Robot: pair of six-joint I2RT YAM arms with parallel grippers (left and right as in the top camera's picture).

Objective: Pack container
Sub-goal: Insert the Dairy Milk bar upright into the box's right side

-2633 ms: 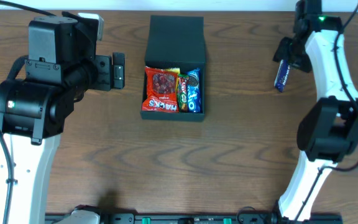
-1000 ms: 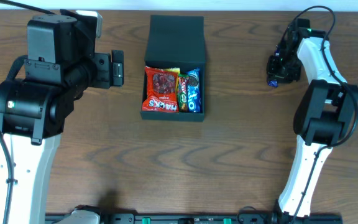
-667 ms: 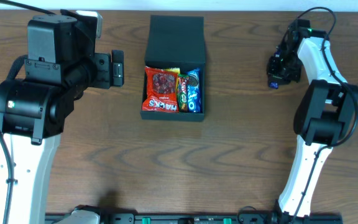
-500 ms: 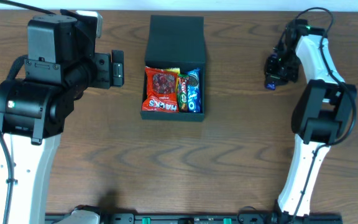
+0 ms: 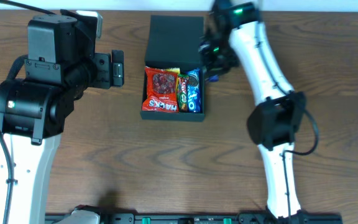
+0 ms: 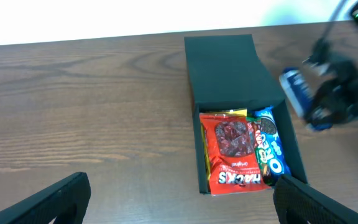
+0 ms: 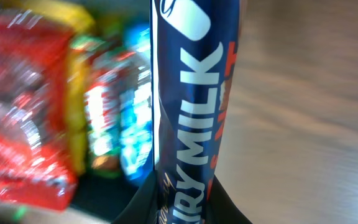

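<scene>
Our right hand (image 5: 211, 62) swung across to matte container (image 5: 173, 116), clamping glossy Dairy Milk bar (image 7: 188, 124); lid flap (image 5: 176, 31) points to far desk (image 5: 104, 162) edge; left hand (image 5: 117, 68) spread.

The black container (image 6: 229, 68) at centre, flap lid toward 12 o'clock, holds a red Hacks packet (image 6: 232, 152), a green bar (image 6: 257, 155) and a blue Oreo pack (image 6: 273, 149). At 3 o'clock, the blurred right gripper (image 6: 316, 109) grips a blue packet (image 6: 294, 90).
</scene>
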